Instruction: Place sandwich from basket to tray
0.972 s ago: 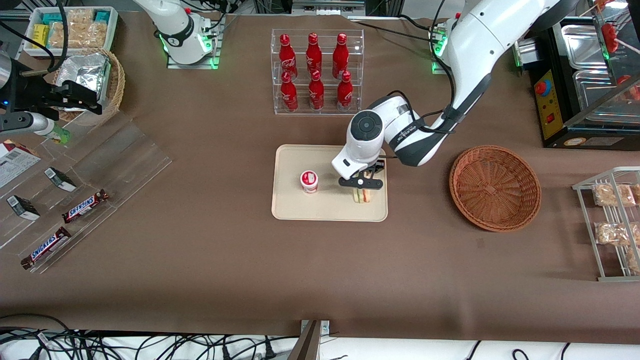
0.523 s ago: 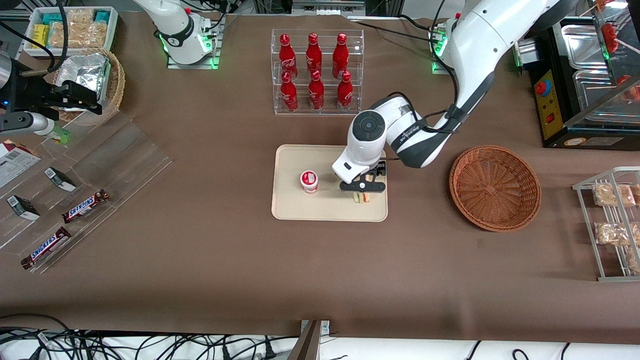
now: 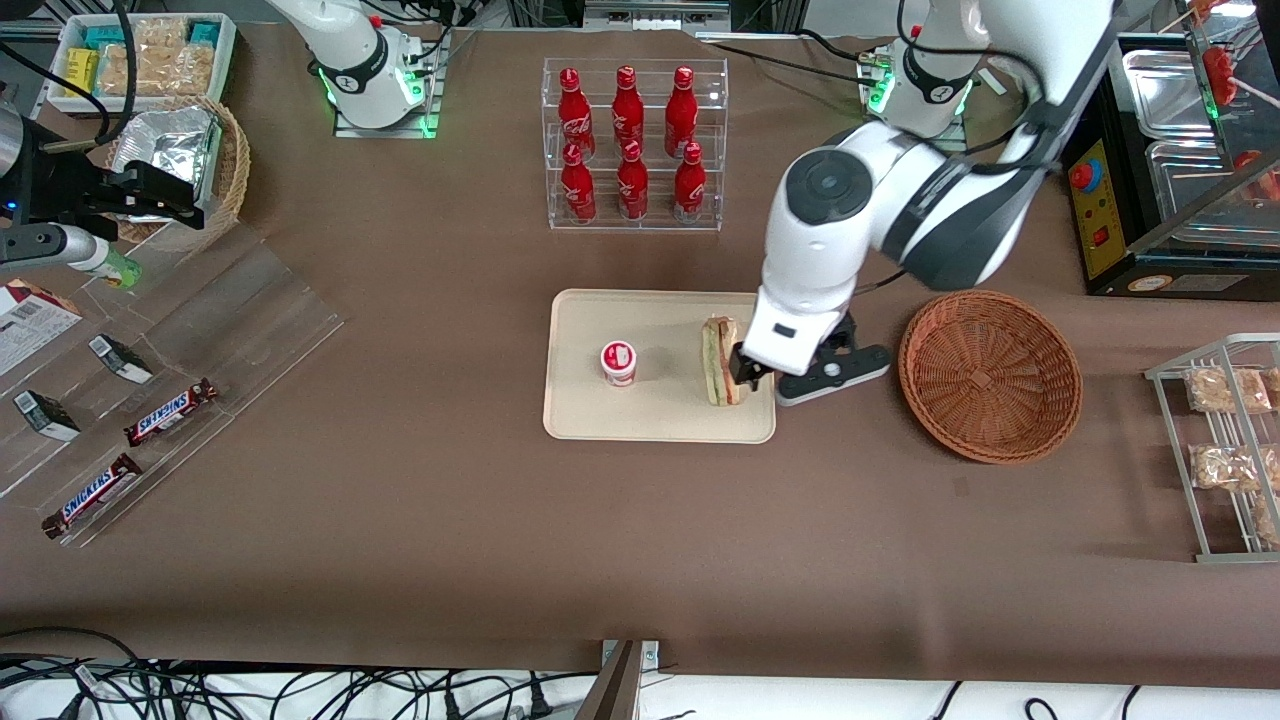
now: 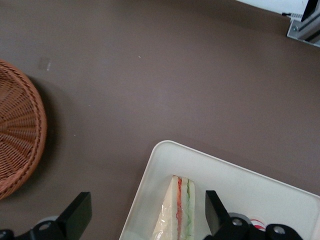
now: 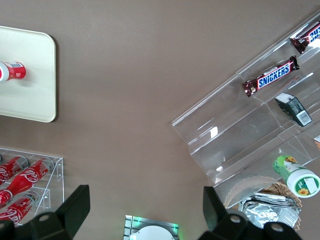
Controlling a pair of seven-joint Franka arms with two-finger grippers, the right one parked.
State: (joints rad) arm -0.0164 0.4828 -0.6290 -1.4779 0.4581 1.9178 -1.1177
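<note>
Pale sandwich [image 3: 720, 362] on tray [image 3: 600, 420] — gripper [image 4: 145, 217] above, fingers spread

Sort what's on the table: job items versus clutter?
Job: triangular layered sandwich on beige rectangular tray; empty reddish-brown wicker basket; open pincer above the tray's edge.
Clutter: small red-white cup, red bottles, Snickers bars.

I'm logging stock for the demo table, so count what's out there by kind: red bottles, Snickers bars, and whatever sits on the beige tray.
Red bottles in the clear rack: 6
Snickers bars: 2
Sandwich on the tray: 1
Red-lidded cup on the tray: 1
Total: 10
The gripper hangs open above the tray's edge nearest the basket.
</note>
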